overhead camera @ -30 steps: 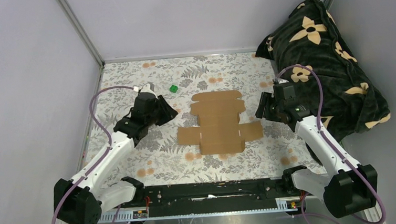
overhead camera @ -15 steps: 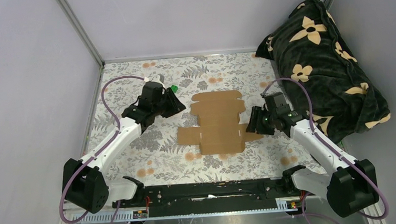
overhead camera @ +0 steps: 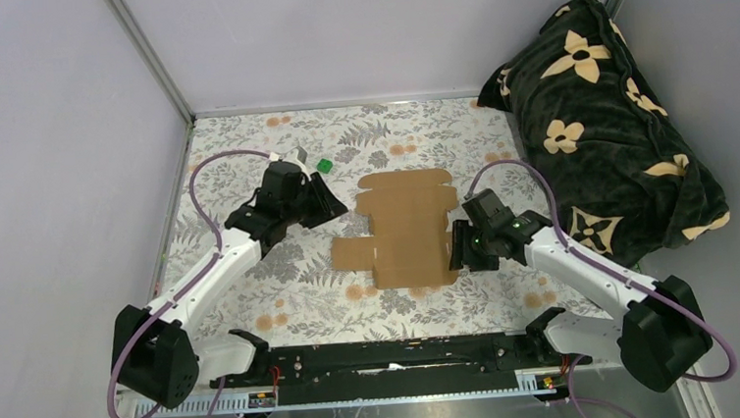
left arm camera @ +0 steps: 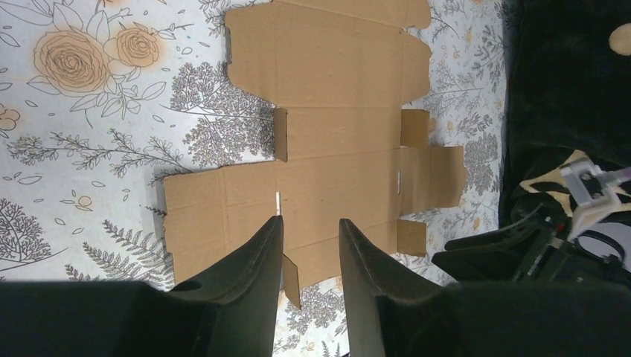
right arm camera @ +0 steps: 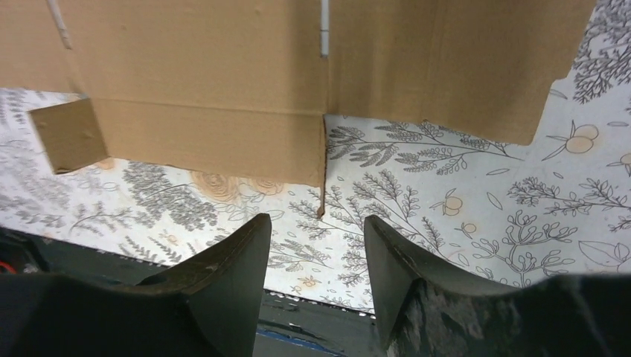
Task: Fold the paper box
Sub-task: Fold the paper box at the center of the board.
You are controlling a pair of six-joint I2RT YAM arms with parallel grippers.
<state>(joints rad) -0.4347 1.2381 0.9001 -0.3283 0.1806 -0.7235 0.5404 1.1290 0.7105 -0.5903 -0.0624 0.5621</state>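
The paper box (overhead camera: 407,228) is a flat brown die-cut sheet lying on the floral tabletop, creases and flaps showing. My left gripper (overhead camera: 334,208) hovers at its left edge, open; in the left wrist view the sheet (left arm camera: 342,160) lies spread beyond my left gripper (left arm camera: 310,223), with nothing between the fingers. My right gripper (overhead camera: 458,245) is low over the sheet's right flap, open. Seen from the right wrist, the cardboard (right arm camera: 223,74) fills the top, and a small raised flap edge (right arm camera: 324,182) stands just ahead of my right gripper (right arm camera: 317,223), which holds nothing.
A tiny green cube (overhead camera: 324,164) sits behind the left gripper. A dark blanket with cream flowers (overhead camera: 605,114) is piled at the right side. Grey walls enclose the table on three sides. The black rail (overhead camera: 396,355) of the arm bases runs along the near edge.
The right arm has swung left and down from beside the blanket to the sheet's right flap, its jaws narrowing a little. The left arm moved only slightly right toward the sheet's left edge.
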